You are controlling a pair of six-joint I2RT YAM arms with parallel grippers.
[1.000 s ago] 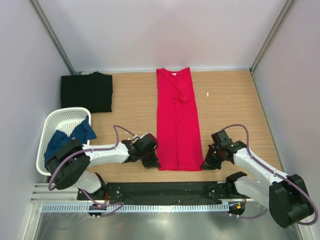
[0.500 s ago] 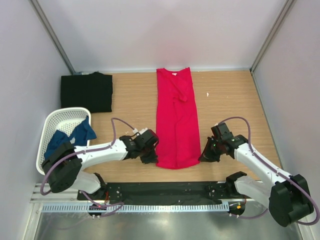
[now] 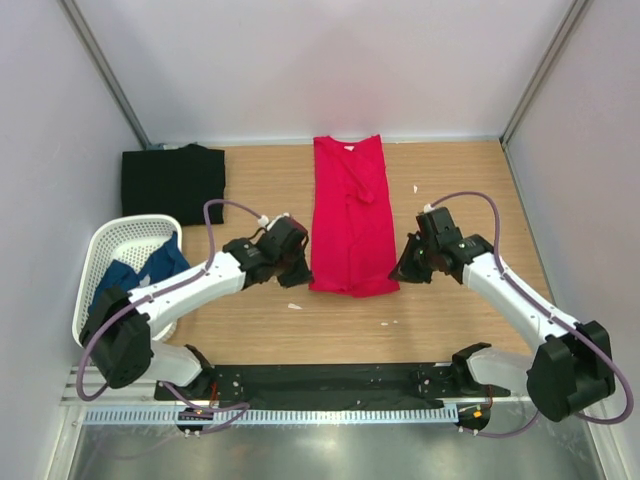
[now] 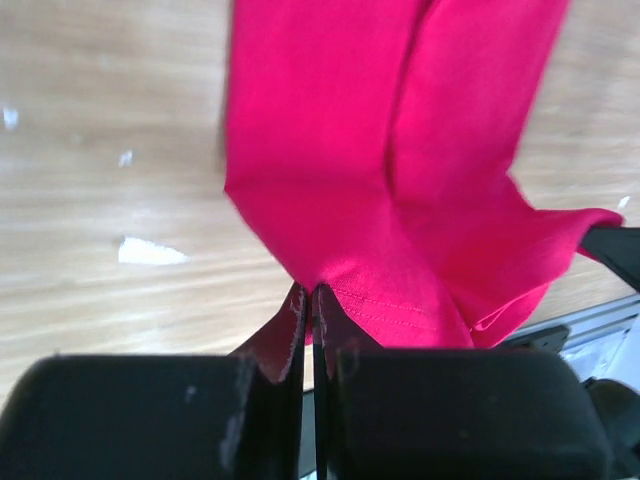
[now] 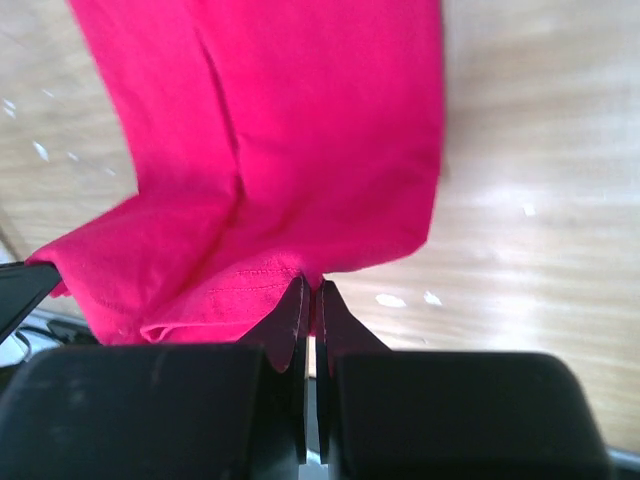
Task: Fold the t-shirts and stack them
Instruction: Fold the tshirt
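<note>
Both grippers, left (image 3: pixel 298 266) and right (image 3: pixel 404 268), have moved away from the arm bases since the earlier frame, drawing the near hem of the red t-shirt (image 3: pixel 350 210) with them, so the shirt now covers a shorter length of the wooden table (image 3: pixel 470 195). The shirt lies lengthwise at the table's centre, collar toward the far wall, its near end lifted. A black t-shirt (image 3: pixel 173 183) lies folded at the far left corner. Nearer on the left stands a white mesh basket (image 3: pixel 110 235) holding a dark blue t-shirt (image 3: pixel 150 270). Each gripper's fingers are pressed together, pinching one near corner of the red hem. Small white scraps (image 3: pixel 293 306) dot the wood.
</note>
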